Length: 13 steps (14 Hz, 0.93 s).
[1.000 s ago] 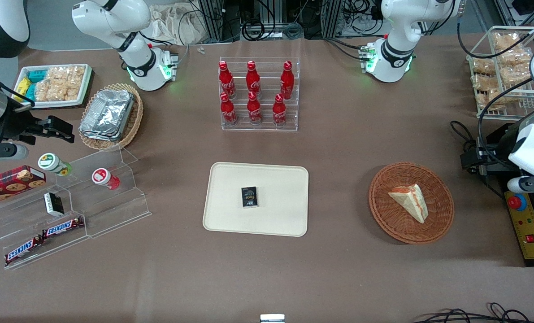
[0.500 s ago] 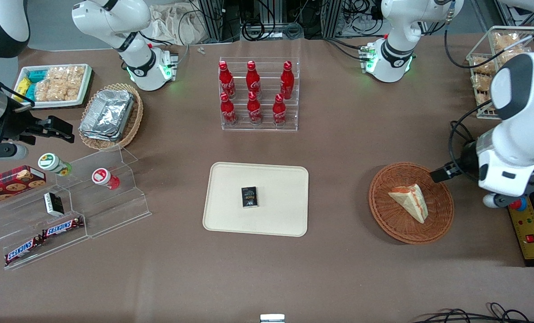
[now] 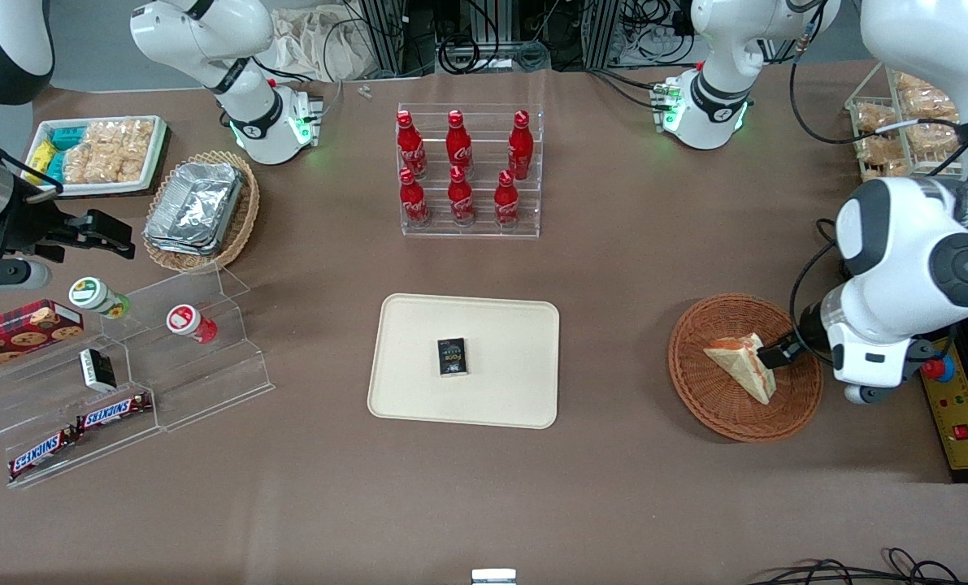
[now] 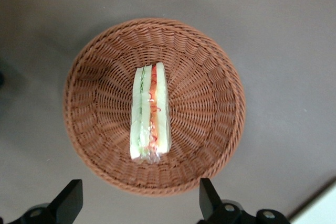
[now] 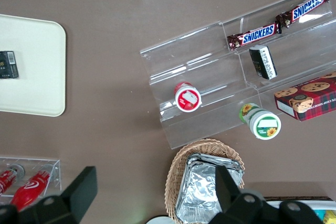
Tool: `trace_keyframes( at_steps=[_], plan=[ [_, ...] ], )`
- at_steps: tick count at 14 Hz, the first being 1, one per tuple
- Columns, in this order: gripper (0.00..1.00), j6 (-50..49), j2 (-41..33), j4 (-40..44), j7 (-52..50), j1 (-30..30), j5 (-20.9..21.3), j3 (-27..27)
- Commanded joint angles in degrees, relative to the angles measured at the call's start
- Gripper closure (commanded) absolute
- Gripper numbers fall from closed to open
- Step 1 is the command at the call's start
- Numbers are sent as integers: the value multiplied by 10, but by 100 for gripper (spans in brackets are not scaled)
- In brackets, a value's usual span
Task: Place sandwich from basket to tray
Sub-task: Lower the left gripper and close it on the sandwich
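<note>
The approach is in hand: the pincer (image 4: 137,209), fingers apart, hovers above the sandwich (image 3: 742,363) lying in the basket (image 3: 699,390), and next must descend and clamp it.

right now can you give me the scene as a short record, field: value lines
sandwich: lying in the basket, wrapped, filling edge up toward the wrist camera
basket: on the table, toward the working arm's end
tray: mid-table, holds only a small black box
gripper: open, above the basket, fingers apart wider than the sandwich, not touching it
task state: sandwich not yet grasped
</note>
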Motion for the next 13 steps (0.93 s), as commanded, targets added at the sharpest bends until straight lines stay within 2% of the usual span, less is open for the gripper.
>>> trace_keyframes(
  at_steps=[1,5,8,11,13],
  plan=[
    [0,62,-11,-54,-25,19,0,-1],
    [0,173,0,-126,-25,31,-1,-1],
    [0,196,19,-130,-32,33,-6,-1],
    [0,211,40,-130,-32,32,-45,-2],
    [0,221,52,-130,-32,32,-50,-2]
  ],
)
